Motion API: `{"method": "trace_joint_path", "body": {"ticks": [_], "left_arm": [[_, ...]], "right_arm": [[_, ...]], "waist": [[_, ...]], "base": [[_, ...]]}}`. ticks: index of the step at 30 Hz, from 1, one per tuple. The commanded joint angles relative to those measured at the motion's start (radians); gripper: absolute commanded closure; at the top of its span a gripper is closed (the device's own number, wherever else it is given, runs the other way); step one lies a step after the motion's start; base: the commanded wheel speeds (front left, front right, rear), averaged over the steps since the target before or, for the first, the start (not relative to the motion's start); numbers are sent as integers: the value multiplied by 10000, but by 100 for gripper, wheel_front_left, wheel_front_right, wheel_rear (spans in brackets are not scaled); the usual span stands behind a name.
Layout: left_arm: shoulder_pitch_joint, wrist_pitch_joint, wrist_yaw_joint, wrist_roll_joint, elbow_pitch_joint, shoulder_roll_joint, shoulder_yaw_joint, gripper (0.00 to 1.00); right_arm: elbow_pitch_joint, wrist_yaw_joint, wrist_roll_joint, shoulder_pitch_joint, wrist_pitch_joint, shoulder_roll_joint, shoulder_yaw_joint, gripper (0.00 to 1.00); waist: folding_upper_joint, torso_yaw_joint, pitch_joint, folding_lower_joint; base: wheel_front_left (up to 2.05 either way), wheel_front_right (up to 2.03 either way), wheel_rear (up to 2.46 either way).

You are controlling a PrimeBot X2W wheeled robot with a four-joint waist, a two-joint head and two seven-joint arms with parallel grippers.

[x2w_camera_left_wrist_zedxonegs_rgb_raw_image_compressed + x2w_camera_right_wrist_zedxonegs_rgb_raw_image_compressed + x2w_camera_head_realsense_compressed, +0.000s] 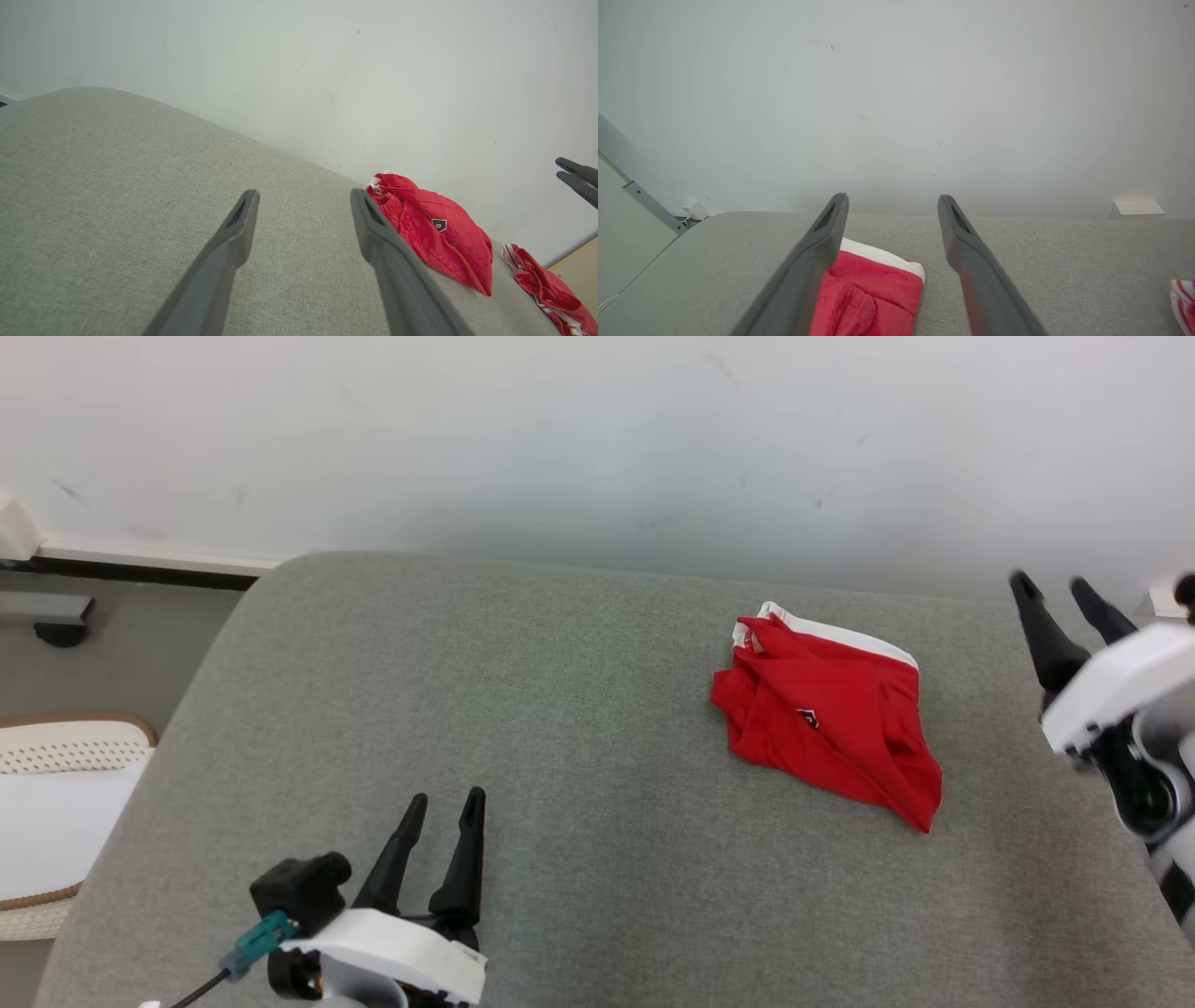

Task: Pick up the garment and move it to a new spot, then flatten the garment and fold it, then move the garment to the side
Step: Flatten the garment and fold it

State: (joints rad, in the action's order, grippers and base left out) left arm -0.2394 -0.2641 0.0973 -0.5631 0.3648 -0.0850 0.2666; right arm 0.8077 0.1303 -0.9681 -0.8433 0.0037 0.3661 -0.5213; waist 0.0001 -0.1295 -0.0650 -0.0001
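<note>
Garment: A folded red garment (pixel 840 728) with a white waistband and a small dark emblem lies on the grey fabric surface (pixel 560 709), right of centre in the head view. Its white edge faces the pale wall (pixel 597 429).

Left end effector: The left end effector (pixel 446 800) sits at the lower left of the head view, its two dark fingers spread apart with nothing between them. They point toward the wall over bare fabric, well apart from the garment. In the left wrist view the garment shows just past the right-hand finger.

Right end effector: The right end effector (pixel 1052 583) stands at the right edge of the head view, fingers apart and empty. It is near the garment's right side but clear of it. In the right wrist view the garment lies at bottom centre, partly behind the left-hand finger.

Second cloth: Another red-and-white cloth (pixel 546 289) lies crumpled at the lower right of the left wrist view. It is apart from the folded garment, near the surface's edge.

Side item: A white perforated item with a tan rim (pixel 56 775) sits at the left edge of the head view, off the surface.
</note>
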Motion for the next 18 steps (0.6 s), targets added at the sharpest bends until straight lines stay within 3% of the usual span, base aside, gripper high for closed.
{"method": "trace_joint_path", "body": {"ticks": [1, 5, 6, 7, 8, 18], "left_arm": [[136, 8, 13, 115, -22, -72, -28, 0], [191, 9, 22, 153, 7, -141, -26, 0], [171, 11, 26, 154, 21, -155, -21, 0], [130, 17, 38, 158, 25, -142, 18, 0], [86, 18, 44, 151, 23, -140, 21, 0], [-142, 29, 40, 71, 214, -230, 16, 0]], "right_arm": [[223, 0, 150, 386, -250, 86, 71, 0], [994, 0, 300, 901, -575, 49, 253, 0], [1175, 0, 292, 945, -578, -8, 289, 44], [1331, 0, 275, 1003, -512, -42, 302, 65], [1425, 0, 236, 1052, -399, -138, 256, 100], [2685, 0, -116, 897, 687, -728, 162, 100]], "waist": [[-1, 23, 34, 1], [-1, -56, -32, 1], [-1, -96, -74, 1], [-1, -164, -119, 1], [-1, -224, -163, 1], [-1, -1053, -506, 1]], "base": [[0, 0, 0], [0, 0, 0], [0, 0, 0], [0, 0, 0], [0, 0, 0], [0, 0, 0]]}}
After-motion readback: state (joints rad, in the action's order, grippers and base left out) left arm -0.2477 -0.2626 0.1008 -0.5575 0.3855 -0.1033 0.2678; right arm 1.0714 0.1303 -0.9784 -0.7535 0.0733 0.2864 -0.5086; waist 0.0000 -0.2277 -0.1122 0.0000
